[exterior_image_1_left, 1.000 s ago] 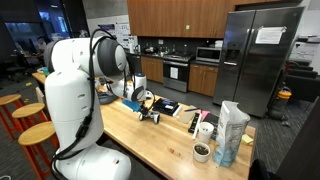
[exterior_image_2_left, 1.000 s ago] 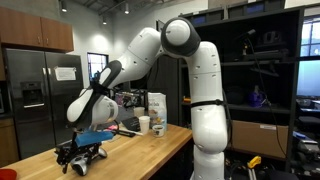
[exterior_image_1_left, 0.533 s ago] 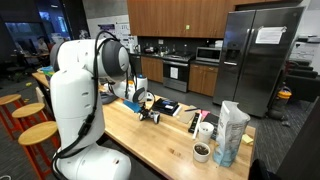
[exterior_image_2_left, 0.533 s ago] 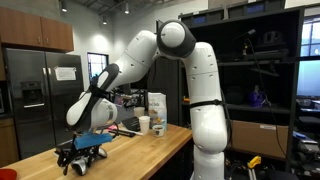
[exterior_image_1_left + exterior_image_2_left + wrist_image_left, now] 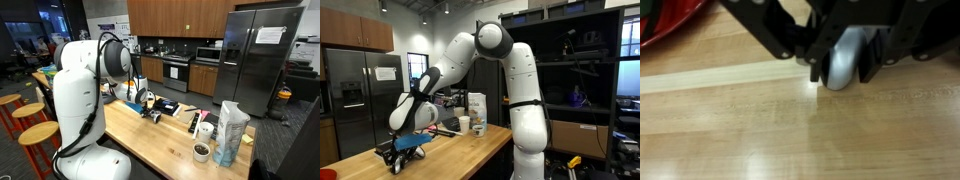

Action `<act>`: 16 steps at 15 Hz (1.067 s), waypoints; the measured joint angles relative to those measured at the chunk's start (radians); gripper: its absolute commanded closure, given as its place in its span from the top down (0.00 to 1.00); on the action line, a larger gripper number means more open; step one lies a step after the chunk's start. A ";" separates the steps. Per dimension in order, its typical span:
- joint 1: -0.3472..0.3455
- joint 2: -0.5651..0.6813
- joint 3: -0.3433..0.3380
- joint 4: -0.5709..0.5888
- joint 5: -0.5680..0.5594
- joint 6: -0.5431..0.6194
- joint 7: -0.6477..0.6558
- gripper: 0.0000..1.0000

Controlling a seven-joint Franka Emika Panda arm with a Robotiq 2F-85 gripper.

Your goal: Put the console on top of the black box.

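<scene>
In the wrist view my gripper (image 5: 845, 60) comes in from the top, low over the wooden table (image 5: 790, 130). A rounded grey-white console (image 5: 840, 62) sits between the black fingers (image 5: 876, 58), which press on both of its sides. Its lower end rests on or just above the wood. In both exterior views the gripper (image 5: 152, 113) (image 5: 398, 160) points down at the table's far end, and the console is too small to make out. The black box (image 5: 166, 106) lies flat just beyond the gripper.
A tall bag (image 5: 230, 133), a cup (image 5: 205, 130) and a small white bowl (image 5: 201, 152) stand toward the table's other end. A red-rimmed object (image 5: 665, 25) lies near the gripper. The table edge (image 5: 470, 160) runs close by, with stools (image 5: 35, 132) beside it.
The jaws have closed in from wide open onto the console. The arm has shifted only slightly, staying low over the same spot.
</scene>
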 measured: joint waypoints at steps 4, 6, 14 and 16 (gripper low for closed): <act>0.005 0.005 0.000 0.001 -0.016 0.017 0.009 0.14; 0.008 0.006 0.000 0.001 -0.022 0.019 0.014 0.14; 0.017 -0.003 0.000 0.007 -0.175 -0.040 0.063 0.14; 0.025 -0.012 0.000 0.007 -0.222 -0.061 0.100 0.14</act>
